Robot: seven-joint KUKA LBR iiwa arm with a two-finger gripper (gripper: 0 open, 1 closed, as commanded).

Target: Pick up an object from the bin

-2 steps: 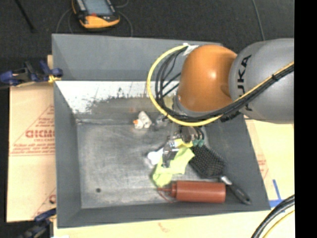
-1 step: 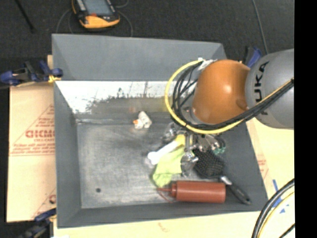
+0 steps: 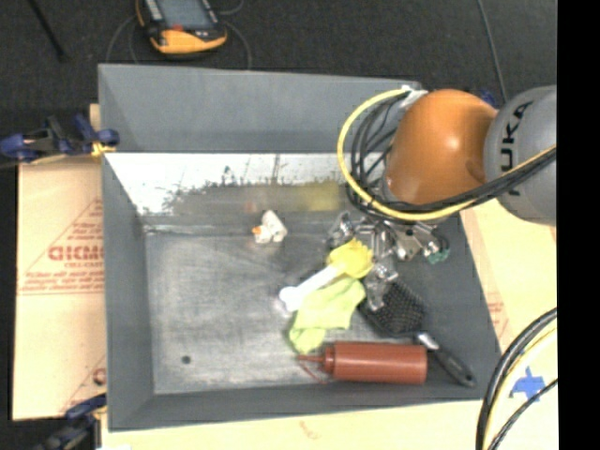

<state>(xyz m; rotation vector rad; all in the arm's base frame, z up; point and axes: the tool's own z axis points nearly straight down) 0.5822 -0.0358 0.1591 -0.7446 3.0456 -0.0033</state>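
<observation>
The arm [image 3: 525, 153] comes in from the right, its wrist under a rounded orange cover [image 3: 439, 153] with black and yellow cables [image 3: 359, 148] looped about it; below the cover the hand [image 3: 379, 270] hangs low over the right part of the grey metal bin [image 3: 127, 279], near the back of the floor; whether the hand is open or closed cannot be told, for its metal parts blend with the clutter beneath, and nothing can be seen gripped in it; it sits just beside a yellow lump [image 3: 351, 257], which lies at its left and seems to touch it, though contact is not certain; the lump rests at the upper end of a white bone-shaped piece [image 3: 302, 293] that slants down to the left; a crumpled yellow-green cloth [image 3: 323, 315] lies under and in front of that piece; just right of the cloth, below the hand, is a black brush [image 3: 397, 309], its dark handle running toward the front right corner; a reddish-brown bottle [image 3: 377, 362] lies on its side along the front wall, touching the cloth's lower edge; these things form one loose heap; well apart, toward the back middle of the floor, lies a small white and orange scrap [image 3: 269, 228].
</observation>
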